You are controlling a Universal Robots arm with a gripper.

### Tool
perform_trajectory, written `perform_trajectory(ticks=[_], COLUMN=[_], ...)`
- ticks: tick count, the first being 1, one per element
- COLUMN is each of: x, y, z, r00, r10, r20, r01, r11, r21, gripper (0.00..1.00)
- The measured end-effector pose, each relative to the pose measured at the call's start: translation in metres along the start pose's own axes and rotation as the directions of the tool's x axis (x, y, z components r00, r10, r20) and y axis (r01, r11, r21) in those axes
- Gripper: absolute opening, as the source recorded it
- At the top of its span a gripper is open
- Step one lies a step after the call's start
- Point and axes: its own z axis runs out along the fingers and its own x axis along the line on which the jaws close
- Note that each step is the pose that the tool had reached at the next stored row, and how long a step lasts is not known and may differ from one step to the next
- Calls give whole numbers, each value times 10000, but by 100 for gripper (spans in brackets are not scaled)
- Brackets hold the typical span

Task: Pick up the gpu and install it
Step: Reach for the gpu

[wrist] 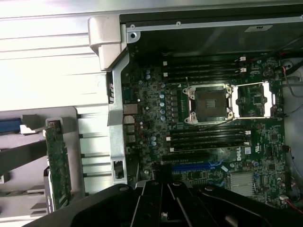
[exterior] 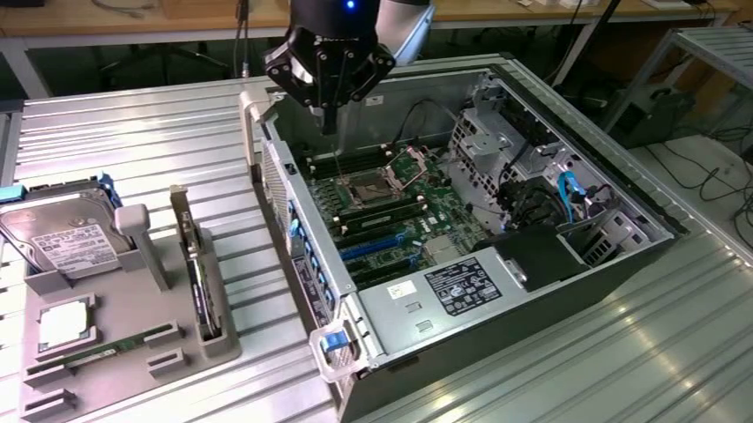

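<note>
Several spare parts sit in a grey moulded holder tray [exterior: 147, 304] on the ribbed metal bench [exterior: 141, 132] at the exterior view's left. A silver hard drive with a white label [exterior: 59, 236] leans at the tray's far-left side. At the tray's right edge stands the gpu [exterior: 197, 282], a thin dark circuit card upright on its long edge in a slot, with its pale metal bracket strip at the end farther from the camera. Nothing touches it.

Further right, the black pincer [exterior: 330, 122] hangs above the far-left part of the open grey computer case [exterior: 553, 115]. Its fingers are pressed together and hold nothing. It is well apart from the card, with the case wall between them. Below it lies the green motherboard [exterior: 389, 211], and the blue expansion slots [exterior: 376, 248] lie nearer the camera.

The pickup has not begun, so the step in hand looks like the reach to the card. To do it well, I judge that the fingers should spread before the descent and line up across the card's thin faces. They should come straight down over its top edge, away from the bracket. The card should then lift vertically out of the slot, since a tilt could jam it against the holder's walls.
</note>
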Motion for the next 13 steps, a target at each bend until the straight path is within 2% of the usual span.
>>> perform_trajectory(ticks=[13], x=[139], y=[-38], z=[-5], r00=[10000], r10=[-56], r20=[-3], r01=[56], r11=[10000], r21=[-1], gripper=[11])
